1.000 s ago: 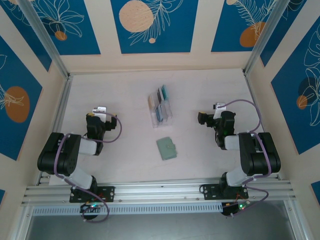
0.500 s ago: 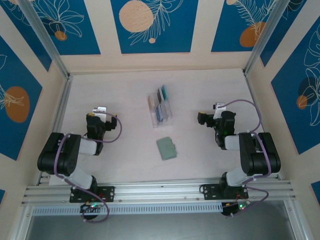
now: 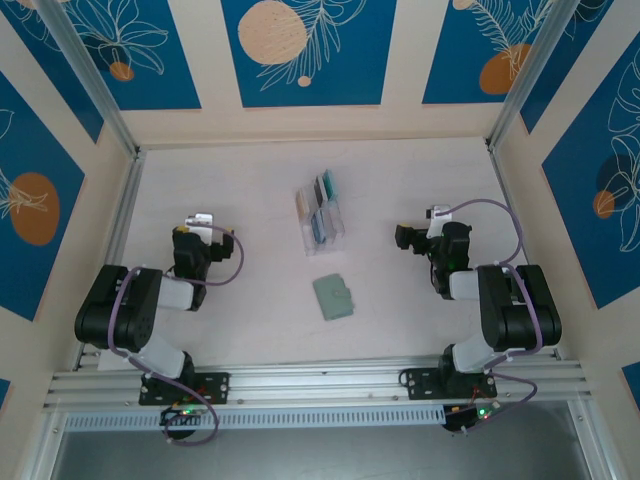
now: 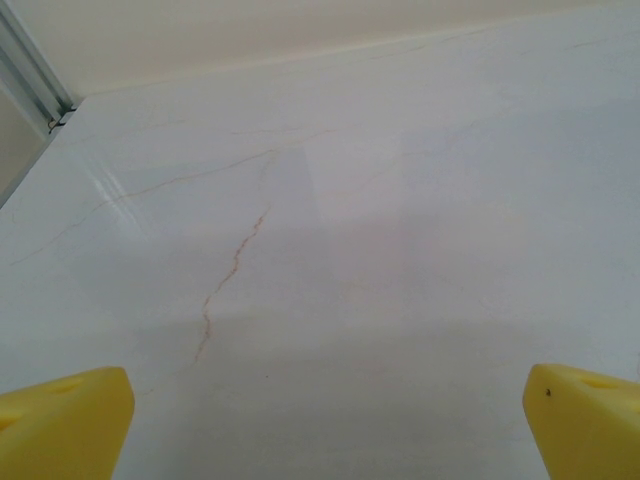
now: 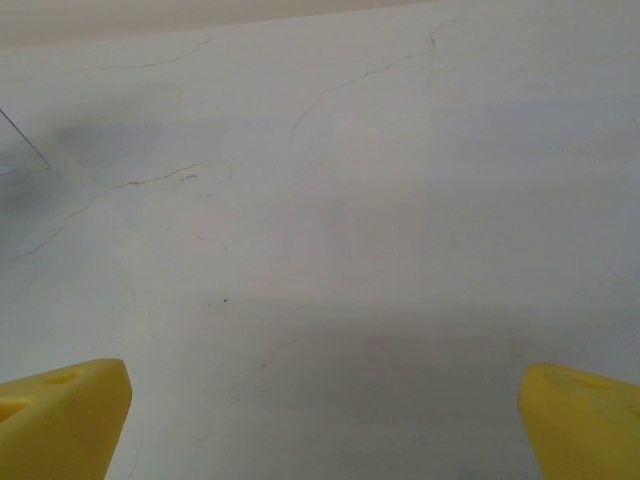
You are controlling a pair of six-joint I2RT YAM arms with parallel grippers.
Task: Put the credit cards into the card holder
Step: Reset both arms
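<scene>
Jaws on both arms spread wide, empty; nothing started. Next move probably means plucking credit cards (image 3: pixel 320 228) from the clear rack (image 3: pixel 338 214), just far of the card holder (image 3: pixel 333 297).

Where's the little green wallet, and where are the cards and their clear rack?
card holder (image 3: pixel 333 297), top view, middle of its green cover.
credit cards (image 3: pixel 318 229), top view, blue edges at the rack's near end.
clear rack (image 3: pixel 339 238), top view, its right wall.
</scene>
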